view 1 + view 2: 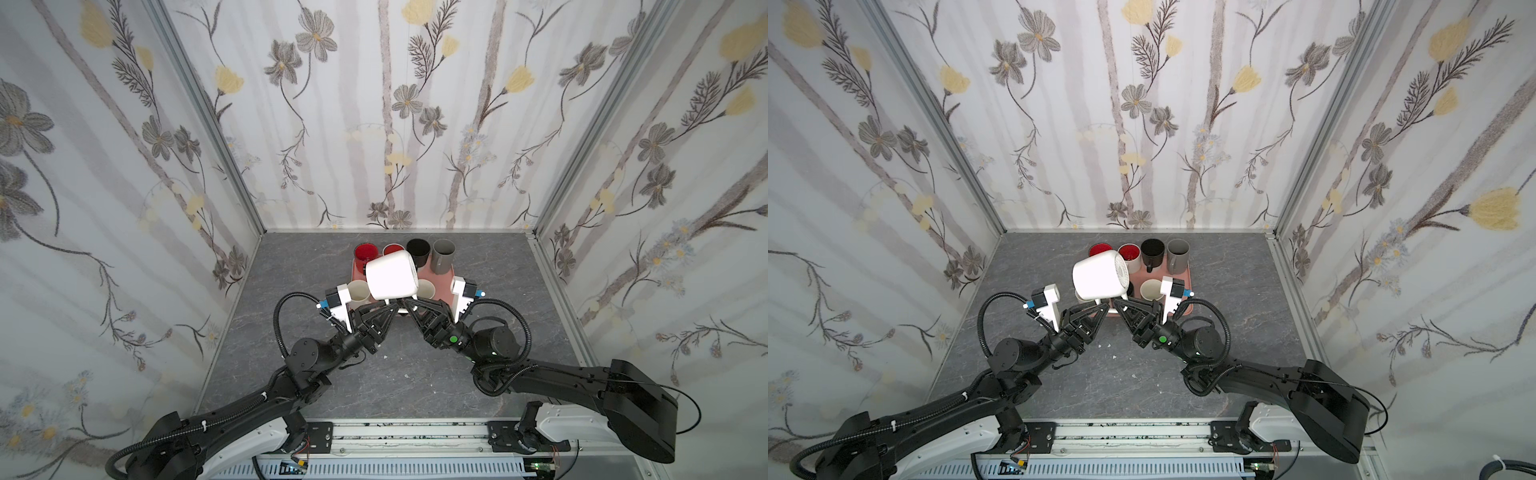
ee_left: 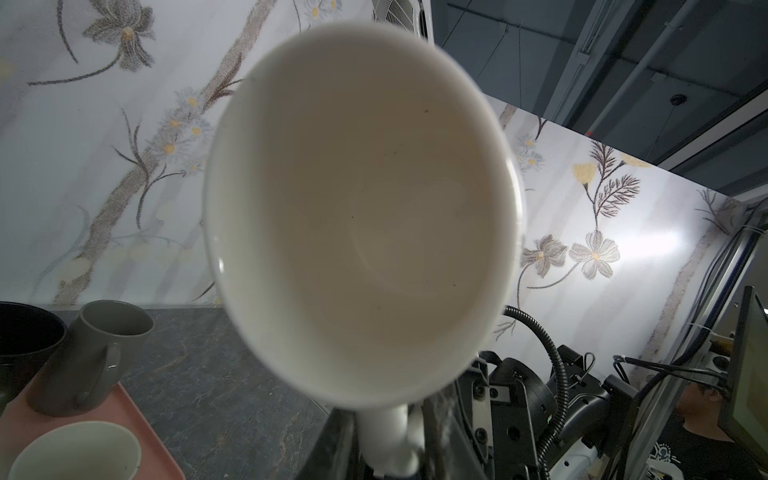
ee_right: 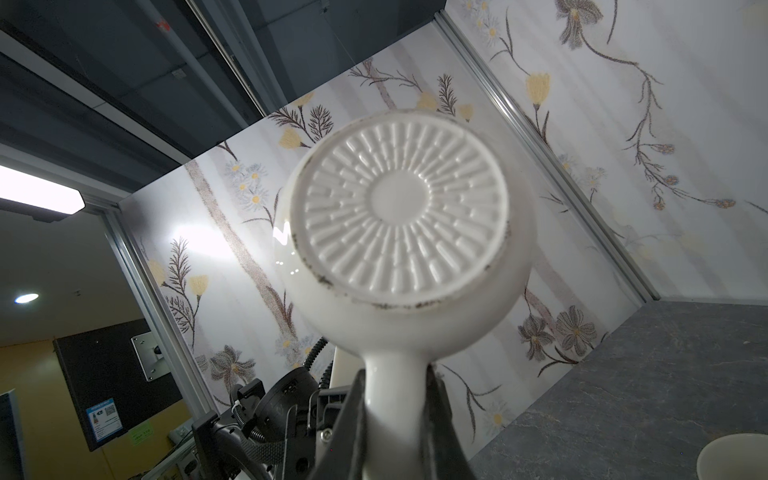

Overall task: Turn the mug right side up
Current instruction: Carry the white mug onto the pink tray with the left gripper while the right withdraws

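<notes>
Mug: the white glazed ceramic mug (image 1: 390, 276) (image 2: 365, 216) is hanging in the air over the near part of the tray. It is lying on its side, with its mouth facing the left arm and its base facing the right arm.
Mug wall: it is rounded and glossy, and is catching highlights.
Mug base: the round foot (image 3: 401, 208) is showing radial ribs in relief around a smooth disc. Dark scuffs are running along its ring.
Mug inside: it is smooth and cream-toned, and is sitting empty.
Handle: the thick white loop handle (image 3: 392, 419) is pointing down between both grippers.
Right gripper: the right gripper (image 3: 395, 374) is clamping the handle between its black fingers.
Left gripper: the left gripper (image 2: 390, 415) is flanking the same handle closely. Whether it is pressing cannot be told.
Tray: the flat salmon-pink plastic tray (image 1: 445, 286) is sitting on the dark grey marbled tabletop (image 1: 291, 353).
Far row: a red-lined mug (image 1: 366, 251), a black mug (image 1: 418, 249) and a grey cylindrical mug (image 1: 444, 254) are standing upright.
Near row: two cream cups (image 1: 358, 289) (image 1: 427, 289) are standing mouth up, partly hidden.
</notes>
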You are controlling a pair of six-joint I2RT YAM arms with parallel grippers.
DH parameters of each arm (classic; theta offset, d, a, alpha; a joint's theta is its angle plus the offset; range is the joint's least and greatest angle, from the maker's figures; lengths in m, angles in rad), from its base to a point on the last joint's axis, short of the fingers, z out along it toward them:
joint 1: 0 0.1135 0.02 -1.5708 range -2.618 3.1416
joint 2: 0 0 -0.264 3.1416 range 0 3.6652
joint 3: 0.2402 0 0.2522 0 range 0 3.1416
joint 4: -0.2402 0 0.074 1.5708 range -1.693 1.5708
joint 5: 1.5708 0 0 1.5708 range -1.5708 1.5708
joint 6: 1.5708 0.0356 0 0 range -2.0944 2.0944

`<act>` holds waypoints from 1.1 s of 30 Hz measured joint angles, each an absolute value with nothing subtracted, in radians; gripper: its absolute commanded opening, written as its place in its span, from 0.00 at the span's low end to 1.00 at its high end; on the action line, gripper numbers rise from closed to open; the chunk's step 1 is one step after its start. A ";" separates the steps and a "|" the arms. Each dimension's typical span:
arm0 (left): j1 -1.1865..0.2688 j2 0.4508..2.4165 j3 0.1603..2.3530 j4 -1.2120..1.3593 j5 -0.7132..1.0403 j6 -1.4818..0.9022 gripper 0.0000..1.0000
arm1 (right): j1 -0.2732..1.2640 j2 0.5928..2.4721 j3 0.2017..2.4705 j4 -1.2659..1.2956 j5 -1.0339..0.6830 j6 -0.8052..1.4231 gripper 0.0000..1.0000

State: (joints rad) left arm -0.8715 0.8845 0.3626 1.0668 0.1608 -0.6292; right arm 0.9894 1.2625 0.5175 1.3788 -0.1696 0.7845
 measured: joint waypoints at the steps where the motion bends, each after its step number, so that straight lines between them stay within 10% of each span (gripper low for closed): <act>1: -0.871 0.886 0.364 1.068 0.160 -0.632 0.26 | 0.990 1.266 0.520 1.381 -0.170 0.785 0.00; 6: -0.871 0.887 0.364 1.073 0.160 -0.636 0.30 | 1.000 1.288 0.524 1.384 -0.170 0.788 0.00; 16: -0.875 0.893 0.369 1.103 0.158 -0.681 0.00 | 1.000 1.305 0.524 1.429 -0.172 0.805 0.00; 26: -0.907 0.919 0.488 0.883 0.136 -0.636 0.00 | 1.000 1.165 0.451 1.331 -0.071 0.766 0.55; 33: -0.995 0.996 0.643 0.596 -0.006 -0.575 0.00 | 0.997 0.903 0.365 1.060 0.119 0.686 0.62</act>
